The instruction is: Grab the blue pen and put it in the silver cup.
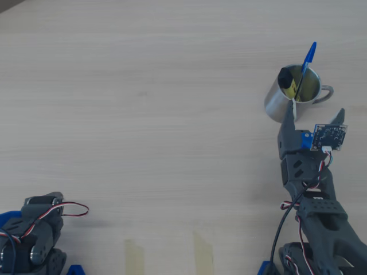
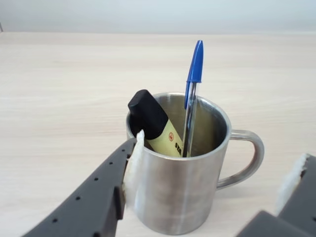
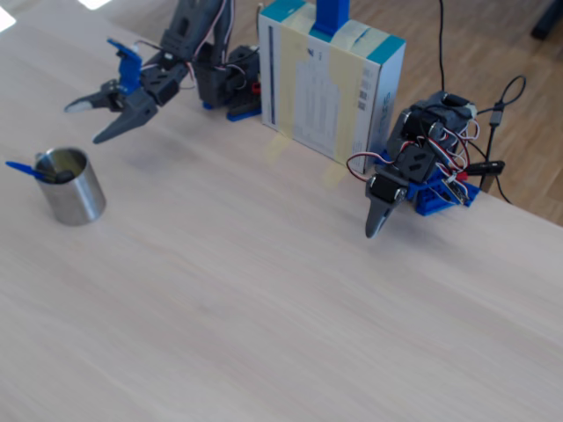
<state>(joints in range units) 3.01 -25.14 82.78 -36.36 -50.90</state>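
Blue pen (image 2: 192, 98), slim clear barrel, upright in shiny brushed-steel silver cup (image 2: 182, 192); dark pincer (image 2: 210, 182) spread wide.

The arm reaches up along the right edge of the overhead view, its gripper (image 1: 314, 113) empty with jaws spread wide, seemingly raised above the tabletop.

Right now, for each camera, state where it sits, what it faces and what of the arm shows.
Overhead view: straight above, facing the table; arm reaches toward the silver cup.
Wrist view: on the arm, facing the cup; open gripper short of it.
Fixed view: raised, oblique; arm partly visible.
All show the blue pen in the cup.
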